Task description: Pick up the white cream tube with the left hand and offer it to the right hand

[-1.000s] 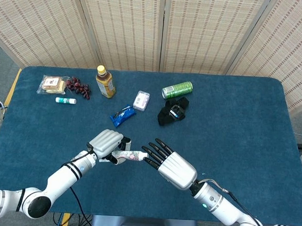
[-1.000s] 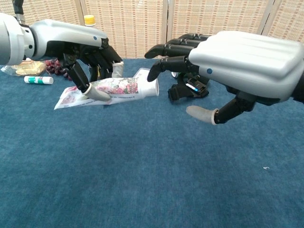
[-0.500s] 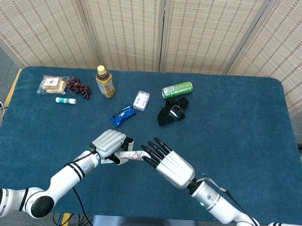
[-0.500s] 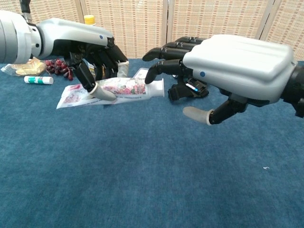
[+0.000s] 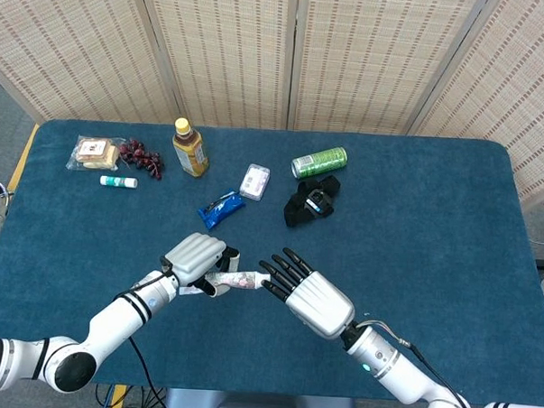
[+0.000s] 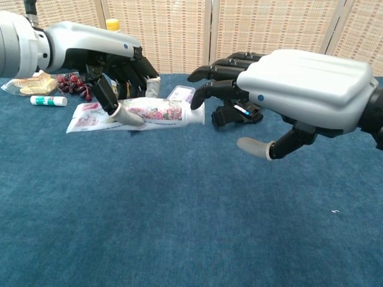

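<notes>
I have the white cream tube (image 6: 146, 112) up off the desk (image 6: 179, 227) in my left hand (image 6: 116, 75), thumb across the near side of it and fingers behind it. It lies about level, crimped flat end out to the left, cap end pointing right toward the other hand. So pick-up is done; I'm in the offer step.

Right hand (image 6: 281, 89) is spread and holds nothing, fingers apart and stretched toward the tube, thumb hanging low and clear of it. In the chest view its dark fingertips (image 6: 200, 95) sit right at the cap end; touching or just short, I cannot tell. The head view shows the same: left hand (image 5: 195, 259), tube (image 5: 237, 280) and right hand (image 5: 300, 291) lined up near the front middle of the desk, fingertips meeting the tube's end.

Next move, as I judge it: ease the cap end further in between the right fingers and thumb, or bring the right hand forward and lower so the thumb comes under the tube. The free length beyond my left grip looks long enough, so the right hand has room. Left grip must hold firm until the right closes. Risk: fingertips push the cap and swing the tube.
</notes>
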Robot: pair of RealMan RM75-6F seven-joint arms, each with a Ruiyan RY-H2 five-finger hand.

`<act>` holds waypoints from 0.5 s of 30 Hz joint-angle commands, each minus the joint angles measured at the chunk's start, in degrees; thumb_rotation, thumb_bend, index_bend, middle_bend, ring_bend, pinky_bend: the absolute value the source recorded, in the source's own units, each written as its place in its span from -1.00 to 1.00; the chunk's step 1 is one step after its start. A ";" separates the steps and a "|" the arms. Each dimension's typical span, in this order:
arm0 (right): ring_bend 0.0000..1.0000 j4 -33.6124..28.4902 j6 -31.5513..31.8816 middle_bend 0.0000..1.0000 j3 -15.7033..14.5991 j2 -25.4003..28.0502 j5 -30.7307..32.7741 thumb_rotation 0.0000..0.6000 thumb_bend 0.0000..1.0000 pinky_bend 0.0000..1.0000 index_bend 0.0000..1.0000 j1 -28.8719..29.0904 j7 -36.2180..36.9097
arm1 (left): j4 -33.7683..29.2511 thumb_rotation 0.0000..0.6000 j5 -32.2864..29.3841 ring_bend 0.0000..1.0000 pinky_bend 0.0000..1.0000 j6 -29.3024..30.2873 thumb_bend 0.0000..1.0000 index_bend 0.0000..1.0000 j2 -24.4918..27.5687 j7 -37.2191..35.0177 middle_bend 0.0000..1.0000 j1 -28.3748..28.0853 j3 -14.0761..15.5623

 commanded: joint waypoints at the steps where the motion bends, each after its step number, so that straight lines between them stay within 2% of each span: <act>1: -1.00 0.11 -0.08 -0.89 -0.08 0.05 0.23 1.00 -0.34 -1.00 -0.54 0.12 -0.03 | 0.02 1.00 -0.01 -0.07 -0.10 -0.03 -0.27 0.09 0.05 -0.17 0.35 -0.05 0.02; 15: -1.00 0.91 -0.12 -0.89 -0.51 0.19 2.22 1.00 -0.34 -1.00 -0.54 0.60 -0.36 | -0.09 1.00 0.52 -0.07 -0.10 -0.80 -0.27 0.09 1.10 -1.57 0.35 -0.27 0.36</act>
